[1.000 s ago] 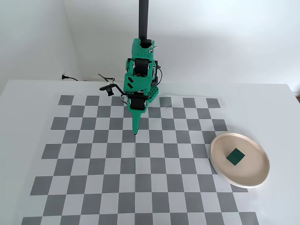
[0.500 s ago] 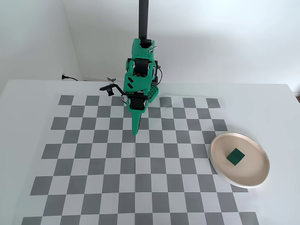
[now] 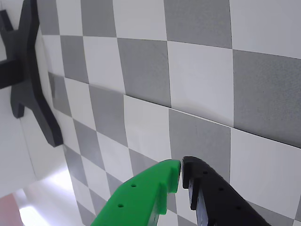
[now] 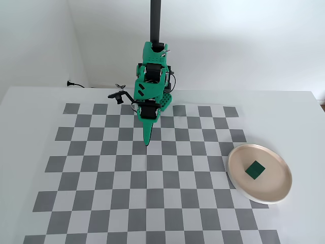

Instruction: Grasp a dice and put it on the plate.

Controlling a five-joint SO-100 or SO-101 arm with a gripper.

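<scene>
Dark green plain cube dice [image 4: 255, 170] lies on round beige-pink plate [image 4: 238, 184], well apart from green-and-black two-finger gripper [image 3: 181, 175], down-right of it in fixed view. Jaws together, nothing held, tip over grey-white checkered mat [image 4: 101, 178]. Placement looks done.

Pincer [image 3: 181, 175] base — cropped by wrist view's bottom edge

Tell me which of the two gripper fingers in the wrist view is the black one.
The right-hand finger of the gripper; the left-hand finger is bright green. Their tips nearly touch.
</scene>
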